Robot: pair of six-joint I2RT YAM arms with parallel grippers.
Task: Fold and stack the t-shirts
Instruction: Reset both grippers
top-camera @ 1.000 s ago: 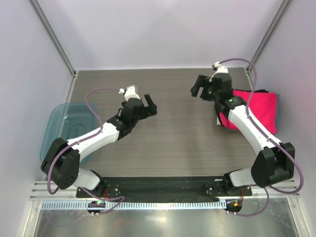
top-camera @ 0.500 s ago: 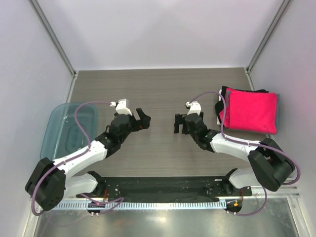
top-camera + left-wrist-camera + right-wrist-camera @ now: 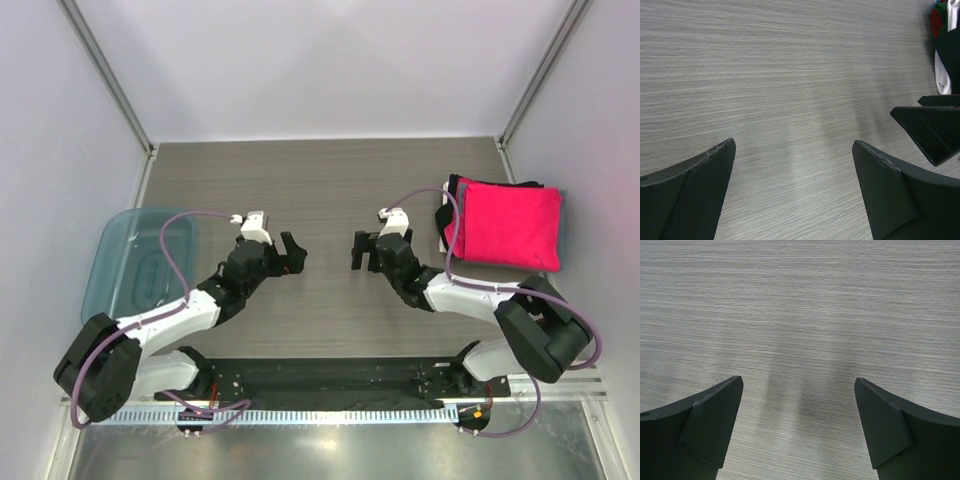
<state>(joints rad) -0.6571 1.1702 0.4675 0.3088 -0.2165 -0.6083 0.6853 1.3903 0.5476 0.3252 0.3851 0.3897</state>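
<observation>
Right gripper (image 3: 364, 250) withdrew; folded t-shirts (image 3: 505, 225) lie well apart, to its right.

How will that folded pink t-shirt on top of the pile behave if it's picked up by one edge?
The pink t-shirt looks like soft cloth, so it would probably droop and unfold. It lies flat and thin, so it's likely light. Pushed sideways, it may bunch or slide over the dark shirt beneath, not roll.
</observation>
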